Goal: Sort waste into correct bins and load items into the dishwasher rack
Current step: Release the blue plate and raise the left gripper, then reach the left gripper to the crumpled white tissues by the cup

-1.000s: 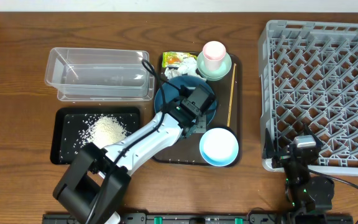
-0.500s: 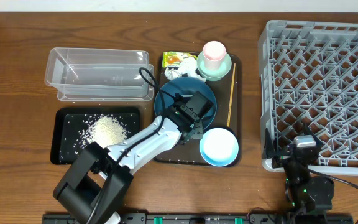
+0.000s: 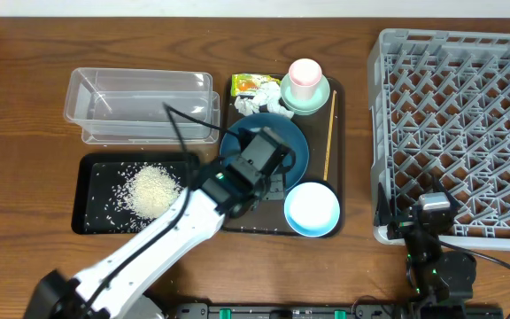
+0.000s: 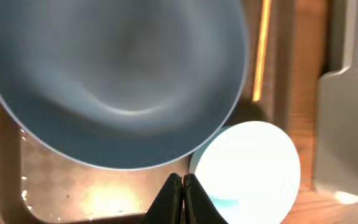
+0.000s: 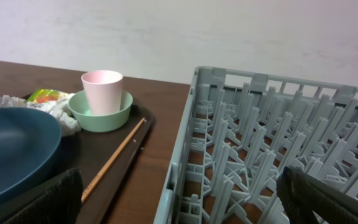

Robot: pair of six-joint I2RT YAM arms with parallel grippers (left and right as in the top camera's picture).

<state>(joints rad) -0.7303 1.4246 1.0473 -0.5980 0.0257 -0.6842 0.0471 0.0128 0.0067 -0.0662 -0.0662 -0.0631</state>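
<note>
My left gripper (image 4: pixel 183 182) hangs low over the brown serving tray (image 3: pixel 336 151), fingers pressed together with nothing between them. It sits just below the near rim of the large dark blue bowl (image 4: pixel 117 81), at the centre of the overhead frame. My right gripper (image 5: pixel 179 190) rests at the lower right of the overhead view by the dishwasher rack (image 3: pixel 459 124), its fingers spread wide and holding nothing.

The dark blue bowl looks empty, and I judge it stiff, glossy and fairly light for its width. The smooth wall would be slippery under my pads, so I would take it at the rim, one finger inside and one outside. I would take it on the lower edge in the wrist view, left of where the small light blue bowl (image 4: pixel 247 168) crowds against it. A shallow pinch could let it swing or slide, so the bite should go deep over the lip. The thin wooden chopstick (image 3: pixel 328 135) lies along the tray's right side, apart from both bowls.

Compared with a second ago, my left arm has moved. Its wrist has risen, the elbow has swung out of the lower left of the overhead frame, and the cable now whips toward the clear tub (image 3: pixel 140 106). The bowls, the pink cup (image 3: pixel 305 74), the rice heap (image 3: pixel 153 188) and my right arm lie where they did.
</note>
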